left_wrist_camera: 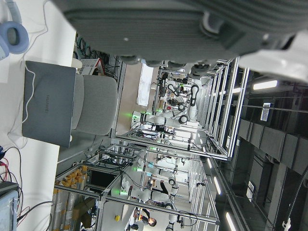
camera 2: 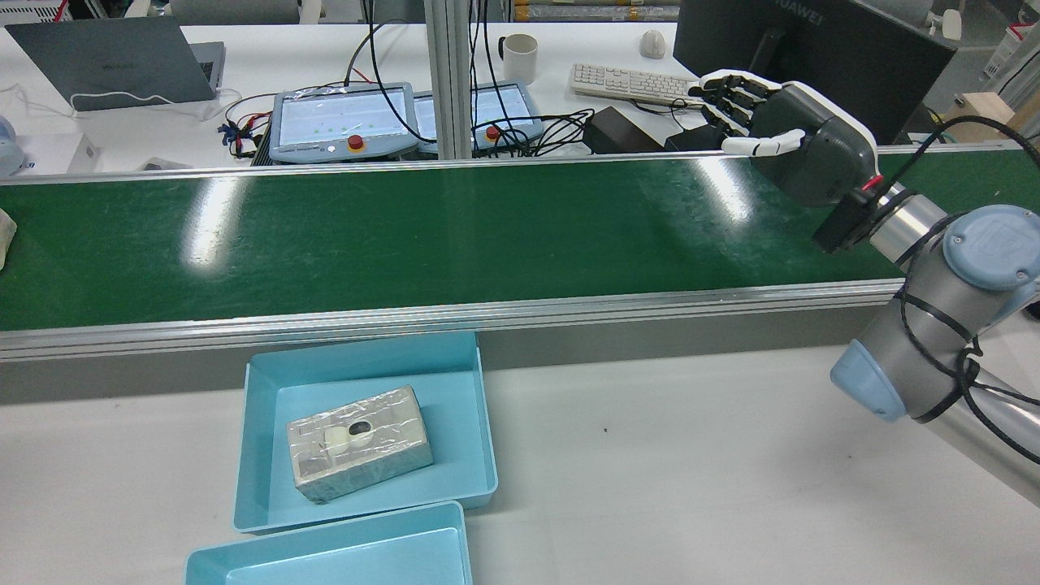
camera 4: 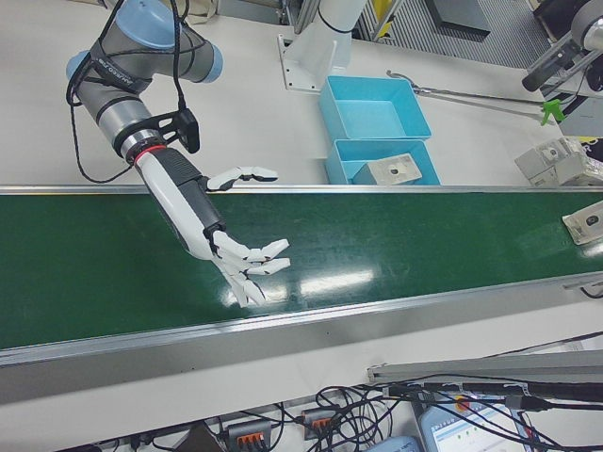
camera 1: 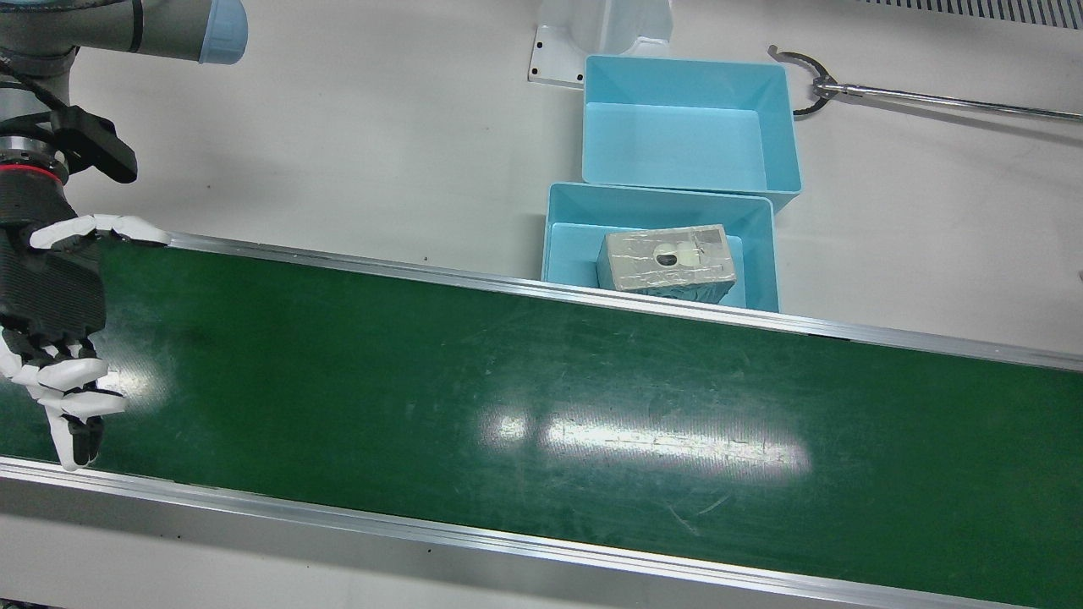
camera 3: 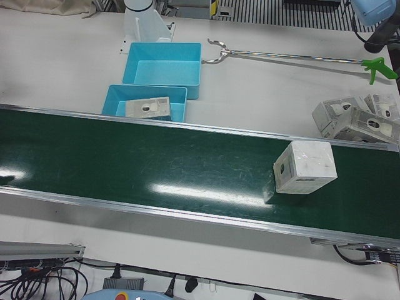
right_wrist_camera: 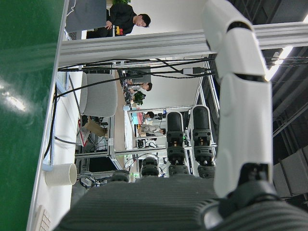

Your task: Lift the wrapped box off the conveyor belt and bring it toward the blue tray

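The right hand (camera 4: 221, 240) hangs over the green conveyor belt (camera 1: 508, 397) with its fingers (camera 4: 259, 268) spread apart and nothing in its grasp; in the rear view it sits above the belt's right end (camera 2: 780, 134), palm turned toward the belt's far edge. The left hand (left_wrist_camera: 192, 24) appears only in its own camera as a dark blurred palm edge, and it is open. On the belt, far from the right hand, a wrapped box (camera 3: 304, 167) stands tilted on the green surface toward the end before the left arm, and the right-front view catches it at the belt's far right (camera 4: 586, 223). Beyond the belt's edge on the robot's side, two blue trays sit touching each other on the white table: the tray nearer the belt (camera 1: 575, 216) holds another wrapped box (camera 1: 668, 262) lying flat, and the tray behind it (camera 1: 774, 127) holds nothing. A long reacher tool with a green handle (camera 3: 294, 58) lies on the table beside the trays, and several more wrapped boxes (camera 3: 356, 119) are piled on the table near the belt's end.
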